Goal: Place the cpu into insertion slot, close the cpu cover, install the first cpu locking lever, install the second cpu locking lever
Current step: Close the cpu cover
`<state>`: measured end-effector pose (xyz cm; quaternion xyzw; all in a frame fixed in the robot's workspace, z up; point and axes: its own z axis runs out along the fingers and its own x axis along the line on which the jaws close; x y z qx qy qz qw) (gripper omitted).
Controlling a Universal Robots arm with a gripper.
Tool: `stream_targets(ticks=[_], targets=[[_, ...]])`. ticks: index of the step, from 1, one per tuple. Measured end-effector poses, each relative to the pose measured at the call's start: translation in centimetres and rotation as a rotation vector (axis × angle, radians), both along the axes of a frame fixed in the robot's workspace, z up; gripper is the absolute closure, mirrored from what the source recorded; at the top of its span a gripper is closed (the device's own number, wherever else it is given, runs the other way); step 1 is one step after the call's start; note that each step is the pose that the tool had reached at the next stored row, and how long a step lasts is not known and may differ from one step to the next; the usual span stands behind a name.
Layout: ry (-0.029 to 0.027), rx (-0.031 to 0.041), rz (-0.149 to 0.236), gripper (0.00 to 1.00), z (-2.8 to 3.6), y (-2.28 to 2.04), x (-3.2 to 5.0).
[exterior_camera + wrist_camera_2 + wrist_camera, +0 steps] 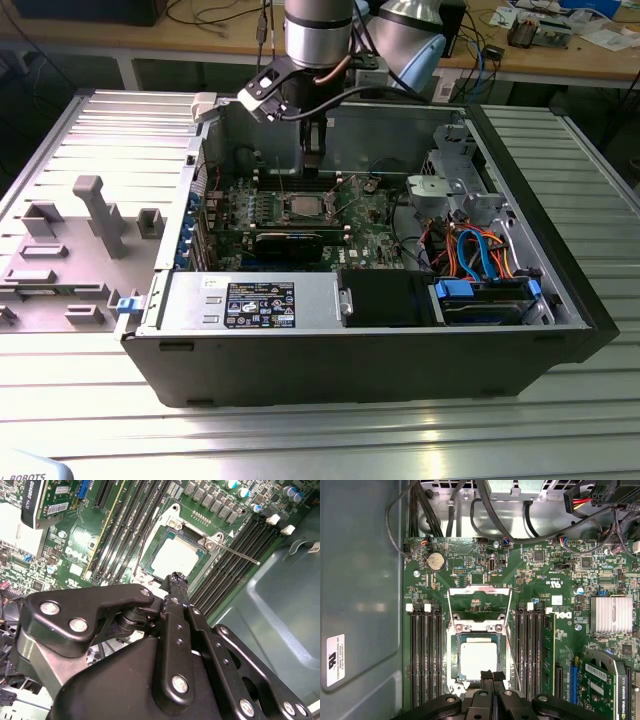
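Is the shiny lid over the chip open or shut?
Open. In the first wrist view the cpu cover lies flipped away from the insertion slot, and the cpu sits bare in it.

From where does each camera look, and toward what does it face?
Exterior view: outside, above the open computer case, looking down inside; arm and gripper show.
First wrist view: on the arm, looking down at the green circuit board; the gripper shows.
Second wrist view: on the arm, slanting across the gripper toward the board.
Shared: both wrist views show the cpu.
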<state>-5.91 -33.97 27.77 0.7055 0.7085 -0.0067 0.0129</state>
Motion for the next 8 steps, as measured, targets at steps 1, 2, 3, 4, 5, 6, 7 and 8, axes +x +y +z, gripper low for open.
stream_targets(ticks=[1,2,3,4,5,6,7,8], targets=[[0.0001,-0.0001,0.000,0.89,0.03,0.00,0.00],[0.0002,-0.0001,0.000,0.89,0.07,0.00,0.00],[0.0003,0.0000,0.000,0.89,0.10,0.00,0.00],[0.0004,-0.0001,0.000,0.89,0.15,0.00,0.00],[0.0005,-0.0001,0.000,0.89,0.18,0.00,0.00],[0.0007,-0.0001,0.000,0.89,0.27,0.00,0.00],[0.0007,-0.0001,0.000,0.89,0.30,0.00,0.00],[0.0008,-0.0001,0.000,0.89,0.34,0.00,0.00]])
